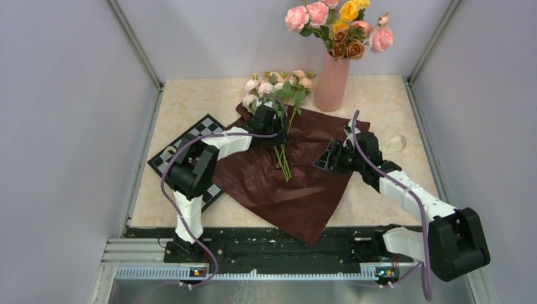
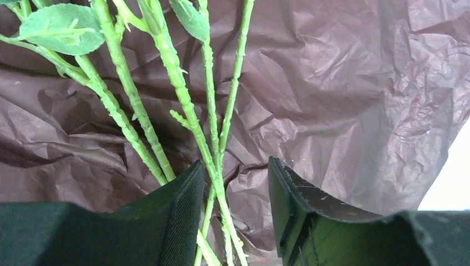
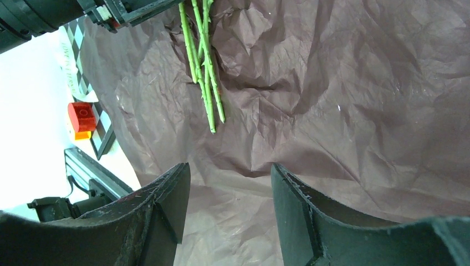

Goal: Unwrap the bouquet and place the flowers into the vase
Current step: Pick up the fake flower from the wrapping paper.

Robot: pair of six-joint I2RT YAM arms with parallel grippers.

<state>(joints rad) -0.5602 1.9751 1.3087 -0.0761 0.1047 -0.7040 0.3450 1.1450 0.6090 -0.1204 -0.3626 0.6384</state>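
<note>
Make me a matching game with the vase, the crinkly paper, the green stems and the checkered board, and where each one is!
Things:
1. vase
2. crinkly paper
3. green stems
4. checkered board

Places:
A. spread open on the table
B. between the fingers of the left gripper
C. on the left side, black and white
D. at the back, holding big roses

Pairs: 1-D, 2-A, 3-B, 4-C

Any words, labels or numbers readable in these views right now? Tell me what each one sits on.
Checkered board: a line of dark print along its pale edge in the right wrist view, too blurred and washed out to read.
No print shows on the vase, the wrapping paper or the red block.
</note>
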